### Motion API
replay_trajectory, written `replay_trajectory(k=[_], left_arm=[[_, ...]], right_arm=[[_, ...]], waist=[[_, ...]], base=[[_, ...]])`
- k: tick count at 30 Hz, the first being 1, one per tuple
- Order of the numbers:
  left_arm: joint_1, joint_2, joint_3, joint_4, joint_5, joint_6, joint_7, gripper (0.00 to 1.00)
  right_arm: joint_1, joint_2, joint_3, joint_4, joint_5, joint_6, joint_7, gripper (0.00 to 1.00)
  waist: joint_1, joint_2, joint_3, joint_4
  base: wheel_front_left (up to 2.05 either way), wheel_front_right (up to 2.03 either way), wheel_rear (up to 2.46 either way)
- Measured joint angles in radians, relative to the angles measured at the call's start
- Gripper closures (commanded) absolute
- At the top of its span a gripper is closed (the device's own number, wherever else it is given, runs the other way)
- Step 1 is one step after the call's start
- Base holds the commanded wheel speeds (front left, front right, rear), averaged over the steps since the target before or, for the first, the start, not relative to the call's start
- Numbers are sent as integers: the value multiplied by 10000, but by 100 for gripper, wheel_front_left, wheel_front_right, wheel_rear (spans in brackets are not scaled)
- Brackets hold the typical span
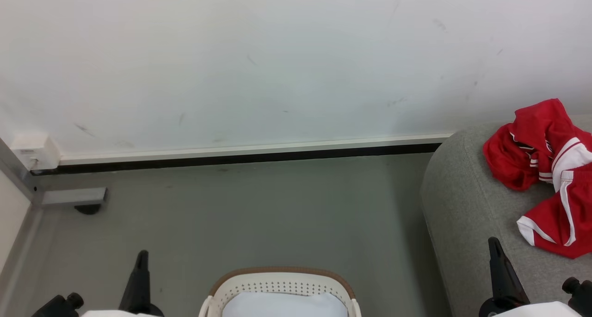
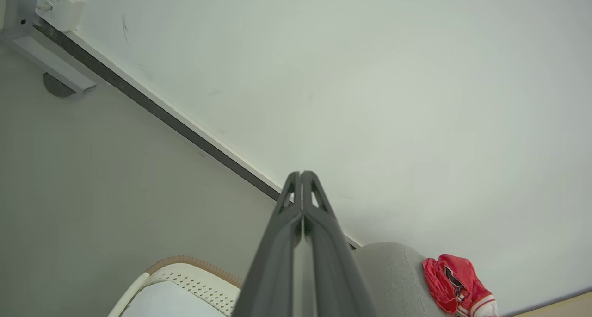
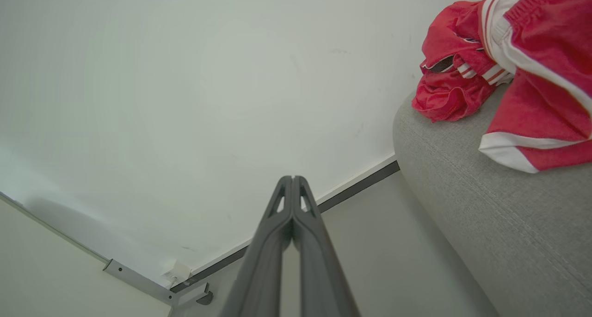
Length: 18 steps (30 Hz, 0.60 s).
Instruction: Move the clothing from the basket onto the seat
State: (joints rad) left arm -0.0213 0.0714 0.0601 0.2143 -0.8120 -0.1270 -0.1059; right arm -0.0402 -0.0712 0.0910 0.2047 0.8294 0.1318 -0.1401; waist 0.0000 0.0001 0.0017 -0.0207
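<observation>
Red clothing [image 1: 550,169] with white stripes lies crumpled on the grey seat [image 1: 467,215] at the right; the clothing [image 3: 504,71] on the seat [image 3: 499,224] fills the upper right of the right wrist view, and the clothing [image 2: 455,284] is small at the lower right of the left wrist view. The white basket [image 1: 277,287] with its brown rim stands at the bottom centre; inside it I see only a pale bottom. My left gripper [image 1: 141,257] is shut and empty left of the basket [image 2: 185,280]. My right gripper [image 1: 495,243] is shut and empty over the seat's front edge.
A white wall [image 1: 277,62] with a dark skirting strip runs across the back. Grey floor [image 1: 254,215] lies between the basket and the wall. A metal bracket and a white box [image 1: 34,150] sit in the left corner.
</observation>
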Motion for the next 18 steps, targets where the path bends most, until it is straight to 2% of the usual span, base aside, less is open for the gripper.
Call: replay_trajectory(k=[18], left_arm=[[-218, -59, 138, 65, -2146, 0, 573, 100]], right_arm=[[-183, -48, -376, 100, 2253, 0, 579, 100]], waist=[[0, 0, 3, 42]], base=[[0, 0, 0]])
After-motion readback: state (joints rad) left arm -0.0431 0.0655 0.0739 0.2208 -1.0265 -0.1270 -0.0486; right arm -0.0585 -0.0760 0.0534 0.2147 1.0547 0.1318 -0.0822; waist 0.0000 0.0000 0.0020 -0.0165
